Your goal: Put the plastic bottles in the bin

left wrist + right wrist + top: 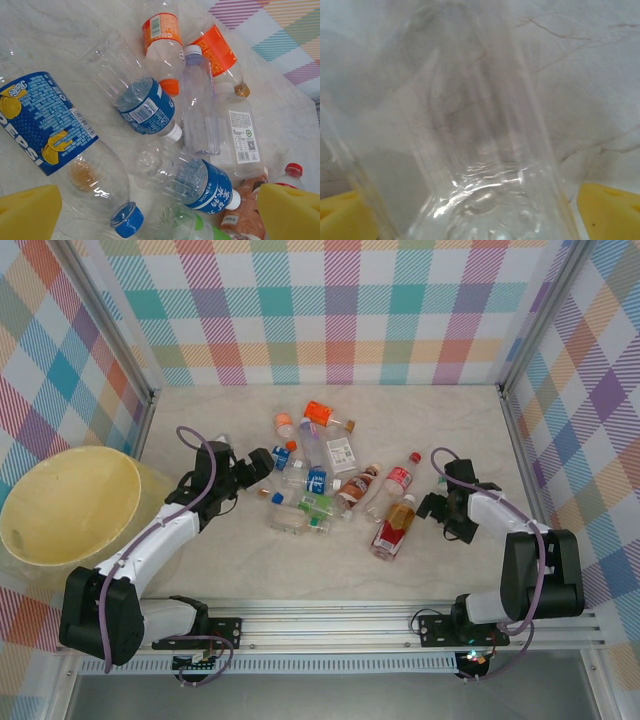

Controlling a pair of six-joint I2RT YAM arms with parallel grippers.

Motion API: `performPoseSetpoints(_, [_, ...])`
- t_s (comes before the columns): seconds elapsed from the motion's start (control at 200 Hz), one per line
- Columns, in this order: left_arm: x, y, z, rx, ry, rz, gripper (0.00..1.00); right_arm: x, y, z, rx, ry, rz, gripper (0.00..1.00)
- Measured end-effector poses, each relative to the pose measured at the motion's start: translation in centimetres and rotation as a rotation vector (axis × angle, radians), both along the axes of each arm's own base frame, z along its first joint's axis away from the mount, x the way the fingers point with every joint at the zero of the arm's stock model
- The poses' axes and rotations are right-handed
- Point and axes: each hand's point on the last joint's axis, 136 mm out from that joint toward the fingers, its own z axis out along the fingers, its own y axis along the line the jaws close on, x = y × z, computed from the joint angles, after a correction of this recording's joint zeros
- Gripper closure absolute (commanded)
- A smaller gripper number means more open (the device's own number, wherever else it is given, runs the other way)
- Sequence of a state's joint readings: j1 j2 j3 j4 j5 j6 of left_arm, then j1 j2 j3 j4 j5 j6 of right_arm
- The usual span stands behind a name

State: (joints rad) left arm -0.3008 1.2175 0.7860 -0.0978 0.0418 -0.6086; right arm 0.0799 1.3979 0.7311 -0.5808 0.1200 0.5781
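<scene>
Near right: the right gripper (433,508) is sitting low just beside the right end of the bottle heap (330,485), jaws spread. In its wrist view a clear bottle body (480,150) is lying between the two yellow pads (607,210), long axis running away from the camera. A sliver of worktop (600,100) is showing beside one pad, so it is not yet clamped. Cannot tell which heap bottle this is; a red-labelled bottle (392,530) is lying closest, axis roughly near-to-far. Near left: the bin (70,505) is sitting at the worktop's left edge, with the left arm the nearer one. Mid-worktop: the left gripper (258,466) is hovering at the heap's left end, jaws wide apart, holding nothing. A blue-labelled cola bottle (45,125) is lying flat below it, axis slanting, blue cap (127,220) pointing back between the pads, nearer one than the other. Judgement: closing across that neck is calling for a small sideways shift. Farther: orange-labelled bottles (320,412) are lying toward the far edge.
</scene>
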Motion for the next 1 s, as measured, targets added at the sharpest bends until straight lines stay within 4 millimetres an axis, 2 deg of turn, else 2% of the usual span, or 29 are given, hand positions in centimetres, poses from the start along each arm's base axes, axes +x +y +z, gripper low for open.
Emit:
performPoseSetpoints(0.145, [0.0, 0.1, 0.0, 0.012, -0.003, -0.003, 0.00, 0.1, -0.5, 0.5, -0.031, 0.016, -0.015, 0.00])
performPoseSetpoints(0.22, [0.1, 0.2, 0.0, 0.027, -0.007, -0.003, 0.00, 0.9, -0.8, 0.7, -0.050, 0.024, -0.009, 0.01])
performPoseSetpoints(0.33, [0.1, 0.5, 0.0, 0.047, -0.014, 0.001, 0.00, 2.2, -0.9, 0.3, -0.071, 0.030, 0.011, 0.12])
performPoseSetpoints(0.43, [0.2, 0.7, 0.0, 0.062, -0.018, 0.005, 0.00, 2.3, -1.0, -0.2, -0.078, 0.041, 0.030, 0.25])
performPoseSetpoints(0.54, [0.2, 0.6, -0.1, 0.065, -0.018, 0.002, 0.00, 2.6, -1.1, -0.1, -0.090, 0.024, 0.048, 0.37])
performPoseSetpoints(0.66, [0.2, 0.2, -0.2, 0.061, -0.013, -0.010, 0.00, 2.5, -1.2, 0.7, -0.094, -0.019, 0.047, 0.46])
performPoseSetpoints(0.765, [0.4, -0.6, 0.5, 0.048, -0.024, -0.036, 0.00, 2.7, -0.8, 3.0, -0.090, -0.109, 0.064, 0.52])
performPoseSetpoints(0.855, [0.9, -2.2, 1.7, 0.009, -0.047, -0.085, 0.00, 3.7, 0.6, 6.6, -0.065, -0.260, 0.113, 0.54])
performPoseSetpoints(0.93, [1.3, -4.0, 2.7, -0.038, -0.066, -0.142, 0.00, 4.8, 2.9, 10.2, 0.007, -0.422, 0.189, 0.54])
performPoseSetpoints(1.0, [1.5, -6.2, 3.6, -0.096, -0.075, -0.211, 0.00, 5.7, 6.0, 13.8, 0.109, -0.577, 0.285, 0.53])
